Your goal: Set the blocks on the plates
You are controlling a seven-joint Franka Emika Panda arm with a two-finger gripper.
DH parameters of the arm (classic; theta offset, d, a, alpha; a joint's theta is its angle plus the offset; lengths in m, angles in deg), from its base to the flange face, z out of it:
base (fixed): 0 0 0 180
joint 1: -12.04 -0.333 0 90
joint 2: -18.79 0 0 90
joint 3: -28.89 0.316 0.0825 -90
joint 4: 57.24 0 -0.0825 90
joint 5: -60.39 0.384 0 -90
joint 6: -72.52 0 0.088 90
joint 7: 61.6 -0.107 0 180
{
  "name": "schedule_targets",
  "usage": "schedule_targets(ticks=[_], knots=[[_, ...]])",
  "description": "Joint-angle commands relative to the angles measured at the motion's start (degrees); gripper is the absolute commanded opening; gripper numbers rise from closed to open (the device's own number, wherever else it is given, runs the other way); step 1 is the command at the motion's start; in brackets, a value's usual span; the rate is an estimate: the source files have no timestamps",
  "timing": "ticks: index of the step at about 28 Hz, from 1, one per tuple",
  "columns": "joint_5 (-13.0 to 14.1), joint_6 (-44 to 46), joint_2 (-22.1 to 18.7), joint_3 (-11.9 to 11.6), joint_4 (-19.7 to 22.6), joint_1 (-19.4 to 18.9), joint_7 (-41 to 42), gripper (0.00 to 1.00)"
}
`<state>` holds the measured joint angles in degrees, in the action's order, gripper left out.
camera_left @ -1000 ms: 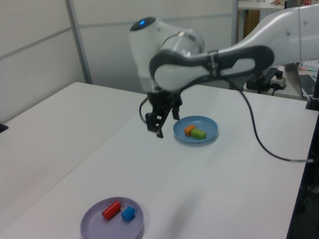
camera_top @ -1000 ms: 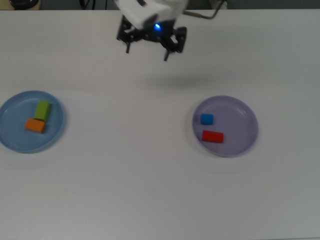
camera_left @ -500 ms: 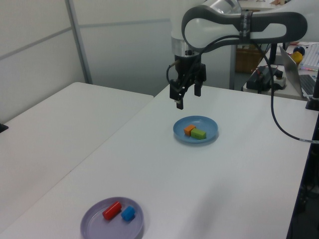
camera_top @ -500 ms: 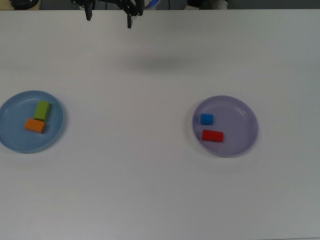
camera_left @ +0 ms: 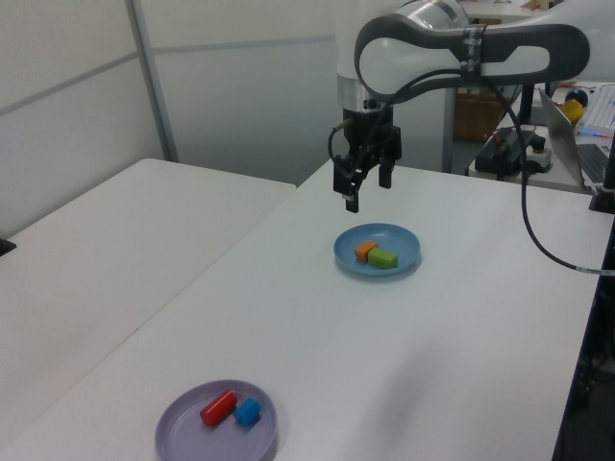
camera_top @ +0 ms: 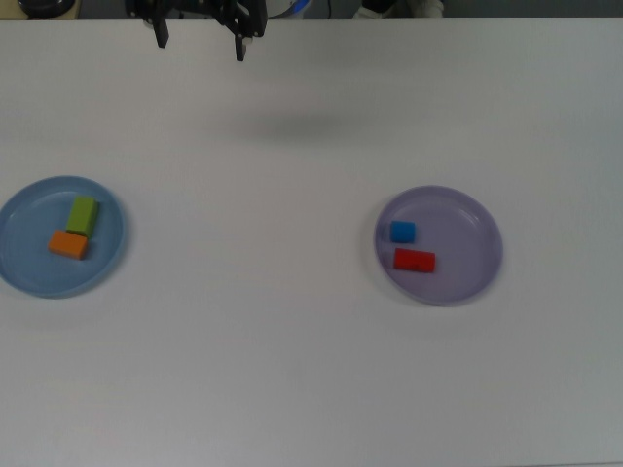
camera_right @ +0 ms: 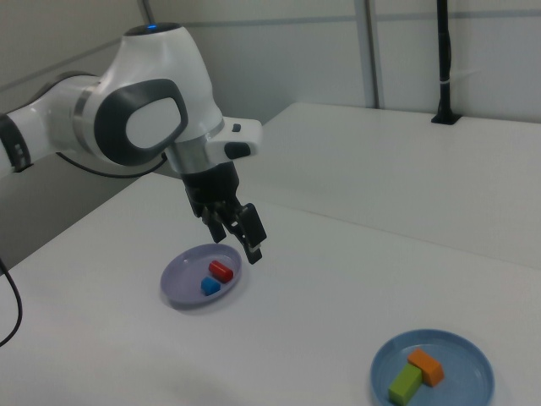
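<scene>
On the white table sit 2 round shallow plates, well apart. The light blue plate at the top view's left holds 2 blocks: a green oblong block and an orange oblong block, touching end to side. The pale lavender plate at the top view's right holds a small blue cube and a red oblong block, near each other but apart. All 4 blocks lie inside a plate — none on the bare table.

The white arm's black 2-finger claw hangs in the air, clear of the table. In the left view it is high up and nearer the camera than the light blue plate. Its fingers stand spread apart with nothing between them — the claw holds no block.
</scene>
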<state>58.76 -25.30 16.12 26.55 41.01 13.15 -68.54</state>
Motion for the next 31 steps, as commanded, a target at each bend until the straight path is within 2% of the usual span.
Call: schedule_targets(ticks=[1, 19, 25, 31], knots=[[2.6, -1.06, 1.71, 0.41, -1.4, 1.35, 2.11, 1.0], [2.6, -1.06, 2.23, 0.5, -1.48, 1.53, 2.37, 1.0], [2.51, -1.15, 2.67, 0.5, -1.66, 1.44, 10.44, 1.0], [2.51, -1.06, 3.64, 0.5, -3.33, 1.44, 11.25, 1.0]])
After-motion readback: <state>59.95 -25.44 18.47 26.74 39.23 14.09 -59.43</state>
